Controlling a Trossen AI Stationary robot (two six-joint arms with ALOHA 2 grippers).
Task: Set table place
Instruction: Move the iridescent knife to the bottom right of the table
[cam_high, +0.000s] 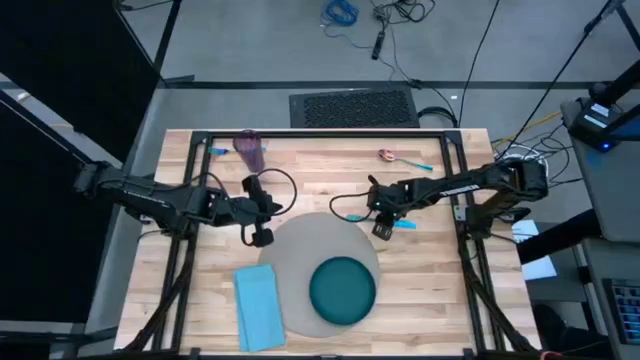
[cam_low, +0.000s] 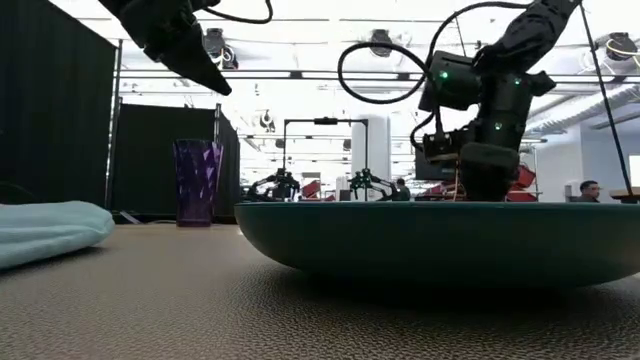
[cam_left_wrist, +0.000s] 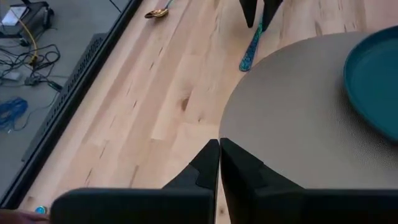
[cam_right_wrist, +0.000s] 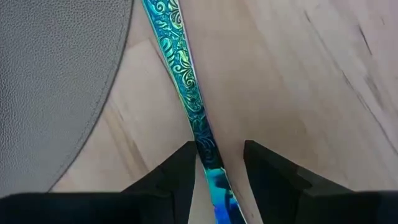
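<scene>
The round grey placemat (cam_high: 300, 250) lies on the light-wood table (cam_high: 440, 300), with a dark teal plate (cam_high: 342, 288) on its near right part. A patterned teal utensil (cam_high: 403, 223) lies flat on the wood just off the placemat's right rim. My right gripper (cam_high: 383, 230) is low over the utensil and open, one finger on each side of the handle (cam_right_wrist: 186, 81). My left gripper (cam_high: 262, 237) is shut and hangs in the air (cam_low: 205, 70) over the placemat's left rim (cam_left_wrist: 249, 124), holding nothing. My right gripper comes from above with its open fingers (cam_right_wrist: 180, 168) across the utensil's handle (cam_right_wrist: 202, 140), which runs between them. I cannot tell whether either finger touches it. The utensil lies flat on the table.
A light blue napkin (cam_high: 258, 305) lies left of the placemat near the front edge. A purple tumbler (cam_high: 250, 150) stands at the far left. A spoon with a teal handle (cam_high: 395, 157) lies at the far right. Bare wood spreads between these.
</scene>
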